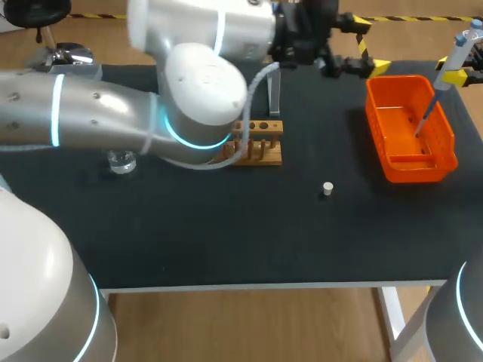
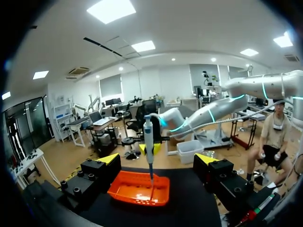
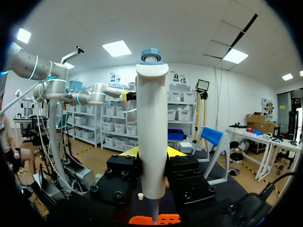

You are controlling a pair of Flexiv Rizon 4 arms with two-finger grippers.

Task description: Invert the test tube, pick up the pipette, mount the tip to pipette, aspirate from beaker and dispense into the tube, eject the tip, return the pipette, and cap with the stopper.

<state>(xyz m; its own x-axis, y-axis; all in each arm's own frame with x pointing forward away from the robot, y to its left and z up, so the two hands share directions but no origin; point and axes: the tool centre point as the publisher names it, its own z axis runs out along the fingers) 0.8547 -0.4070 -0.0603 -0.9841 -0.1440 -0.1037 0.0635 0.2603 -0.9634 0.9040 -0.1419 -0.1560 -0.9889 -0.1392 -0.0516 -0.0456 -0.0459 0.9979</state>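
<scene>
Upright pipette (image 3: 151,132) was held pinched in right pincer (image 1: 453,75), tip (image 1: 423,124) aimed down into orange bin (image 1: 411,167) at desk's (image 1: 226,234) far-right corner.

One pipette (image 1: 451,60), one tube (image 1: 274,90), one stopper (image 1: 327,188), one beaker (image 1: 121,161), one wooden rack (image 1: 260,143), one orange bin (image 1: 419,172)

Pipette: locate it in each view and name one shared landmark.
Head view: pipette at far right, over the bin.
Left wrist view: pipette ahead of the left tool, upright over the bin.
Right wrist view: pipette held in the right tool, bin below.
Landmark: the bin.
</scene>
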